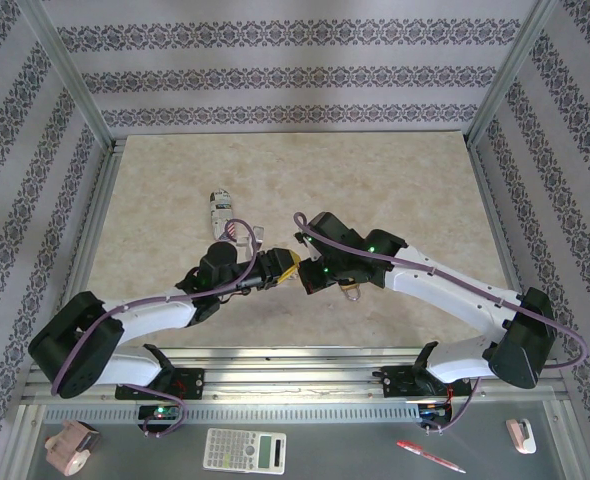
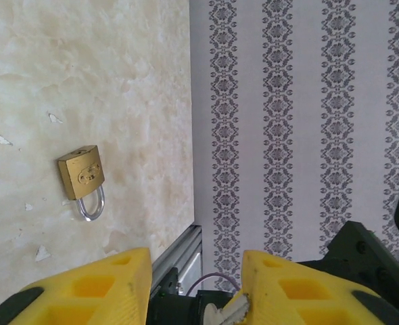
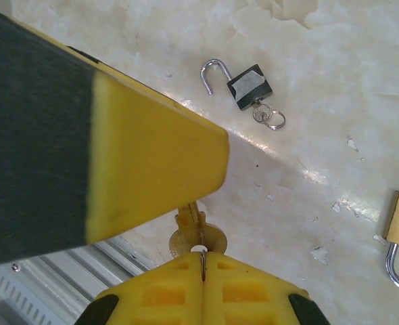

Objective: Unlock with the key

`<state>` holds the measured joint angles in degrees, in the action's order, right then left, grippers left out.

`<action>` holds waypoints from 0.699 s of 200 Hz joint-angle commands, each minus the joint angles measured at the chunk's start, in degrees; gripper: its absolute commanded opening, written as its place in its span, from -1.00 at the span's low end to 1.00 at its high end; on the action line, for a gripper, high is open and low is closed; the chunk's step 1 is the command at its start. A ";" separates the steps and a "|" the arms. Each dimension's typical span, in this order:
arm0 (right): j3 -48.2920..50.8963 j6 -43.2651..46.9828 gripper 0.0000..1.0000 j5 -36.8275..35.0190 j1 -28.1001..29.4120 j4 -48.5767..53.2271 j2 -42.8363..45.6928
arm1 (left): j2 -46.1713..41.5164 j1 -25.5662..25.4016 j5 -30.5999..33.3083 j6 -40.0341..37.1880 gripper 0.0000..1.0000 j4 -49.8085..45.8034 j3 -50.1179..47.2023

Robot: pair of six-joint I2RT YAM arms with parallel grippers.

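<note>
Patterned wallpaper walls in a pale marbled table (image 1: 405, 190), and the two arms meet nose to nose near its middle. The right gripper (image 3: 203, 261) is clamped on the key (image 3: 189, 233), its jaws pressed together on the lower part with the small head standing up at twelve o'clock of the fingertips. The left gripper (image 2: 194, 256) has its yellow fingers apart. One broad finger (image 3: 152, 162) hangs just beside the key at about ten o'clock in the right wrist view. In the left wrist view a pale bit of metal, probably that same key, sits low against the inner edge of the right-hand finger. It looks like a hand-over or a re-grip, though I cannot tell whether the left fingers touch the key. A small dark padlock (image 3: 248, 87) lies at one o'clock of the key, well apart, its shackle swung open and a second key with a ring at its base, so that lock appears dealt with. The brass padlock (image 2: 83, 177) lies flat on the table with its shackle seated, at about three o'clock of the held key in the right wrist view. Judging from this, what remains is to get a firm, well-aimed hold on the key, bring it to the brass lock, slot it in and turn.
</note>
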<state>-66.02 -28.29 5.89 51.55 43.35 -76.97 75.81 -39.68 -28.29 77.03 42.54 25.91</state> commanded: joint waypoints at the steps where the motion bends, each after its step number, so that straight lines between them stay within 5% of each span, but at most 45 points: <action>1: -1.22 -0.20 -1.00 0.00 0.57 -0.02 0.85 | 0.63 -1.14 -1.15 0.53 -0.41 5.24 1.16; 46: -0.80 0.21 -1.00 -0.50 0.52 -0.42 1.12 | 0.94 -1.19 -1.34 0.31 -1.00 5.27 0.77; 68: -0.16 0.21 -1.00 -1.13 0.31 -0.65 2.22 | 0.31 -1.21 -0.64 -0.06 -1.00 5.81 0.28; 87: 1.44 -0.76 -0.29 -1.29 -0.21 -1.96 4.99 | -0.99 -1.01 -0.17 -1.71 -1.00 6.55 0.75; 114: 6.62 -4.53 0.07 1.01 -3.19 -7.49 12.53 | -5.96 -0.84 1.94 -12.37 -1.00 -2.54 3.49; 140: 12.81 -8.49 0.19 6.59 -7.21 -16.62 18.66 | -8.39 -0.70 2.90 -20.73 -1.00 -3.78 4.32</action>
<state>-57.74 -32.10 7.42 47.24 36.10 -62.65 70.00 -40.16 -27.00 67.35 40.62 27.97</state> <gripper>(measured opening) 0.588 0.045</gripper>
